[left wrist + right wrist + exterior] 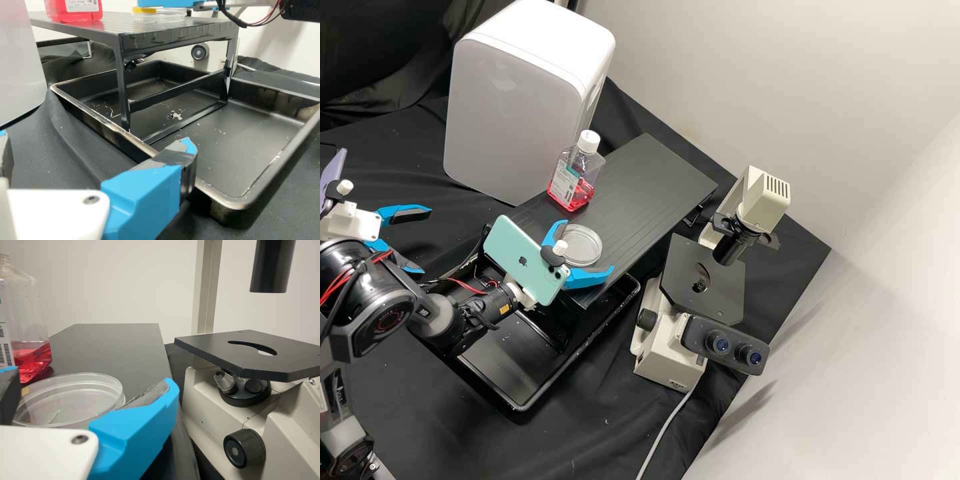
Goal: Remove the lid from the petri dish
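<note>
1. Dish (581,244), lid (67,384) seemingly on, sits at the arm-side edge of the raised shelf (653,193).
2. Right gripper (589,247): spread wide, a finger either side of dish; contact we can't tell.
3. Left gripper (425,241): wide too, empty, well apart over the table (400,153).
4. Right arm's nearer, so we'd close on lid rim & lift straight up.

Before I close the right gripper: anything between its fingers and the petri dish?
Nothing visible. The right gripper is open, one finger either side of the petri dish on the black shelf; the red bottle stands clear behind.
</note>
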You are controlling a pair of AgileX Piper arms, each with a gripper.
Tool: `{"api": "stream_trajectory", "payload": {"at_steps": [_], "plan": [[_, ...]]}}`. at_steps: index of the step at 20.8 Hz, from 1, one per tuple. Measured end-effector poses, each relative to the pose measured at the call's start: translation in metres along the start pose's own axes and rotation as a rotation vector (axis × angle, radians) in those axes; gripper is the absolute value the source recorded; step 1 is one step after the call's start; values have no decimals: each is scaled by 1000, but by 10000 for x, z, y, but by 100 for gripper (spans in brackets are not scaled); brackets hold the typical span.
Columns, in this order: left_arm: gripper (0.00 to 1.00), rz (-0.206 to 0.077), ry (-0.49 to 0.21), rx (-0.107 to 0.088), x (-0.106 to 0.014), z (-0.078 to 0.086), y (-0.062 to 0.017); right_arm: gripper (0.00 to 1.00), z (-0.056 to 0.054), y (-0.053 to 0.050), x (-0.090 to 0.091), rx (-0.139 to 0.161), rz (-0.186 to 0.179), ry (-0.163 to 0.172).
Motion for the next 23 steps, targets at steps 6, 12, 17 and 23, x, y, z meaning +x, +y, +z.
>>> {"api": "stream_trajectory", "payload": {"at_steps": [6,12,17,23], "plan": [[100,0,0,0,0,0,0,100,-4,4,-1,0,1,1],[100,0,0,0,0,0,0,100,-72,-2,-4,2,0,27],[100,0,0,0,0,0,0,100,-153,-36,10,-7,-17,51],[100,0,0,0,0,0,0,100,-177,-72,26,-24,-31,56]]}}
